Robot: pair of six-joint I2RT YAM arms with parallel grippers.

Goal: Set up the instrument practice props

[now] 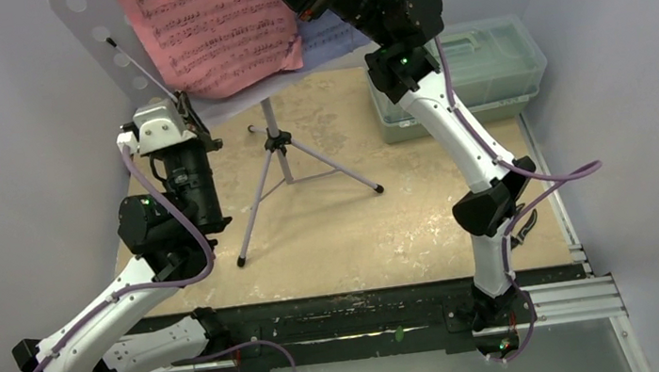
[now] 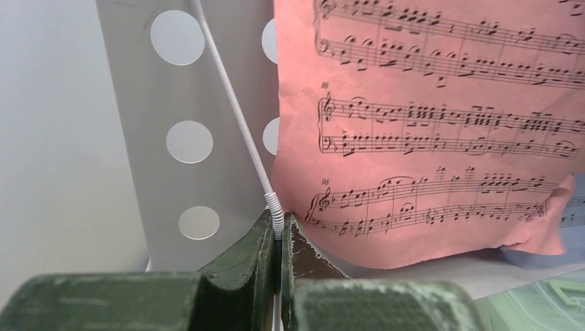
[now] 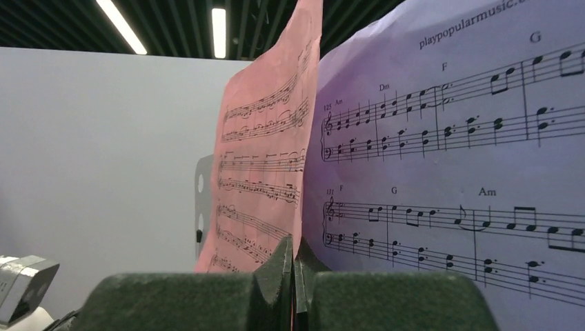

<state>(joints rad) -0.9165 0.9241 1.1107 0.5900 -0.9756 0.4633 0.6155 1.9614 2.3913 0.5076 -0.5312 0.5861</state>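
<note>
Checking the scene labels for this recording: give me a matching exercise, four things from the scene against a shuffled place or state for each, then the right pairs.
Things:
1. pink sheet
2. pale-blue sheet
3. green lidded box
4. left gripper

Places or states:
A. shut on a thin white wire
B. on the table, far right
C. spread on the lavender stand
D. partly hidden behind the pink sheet

Pairs: 1-C, 2-D, 3-B, 4-A.
</note>
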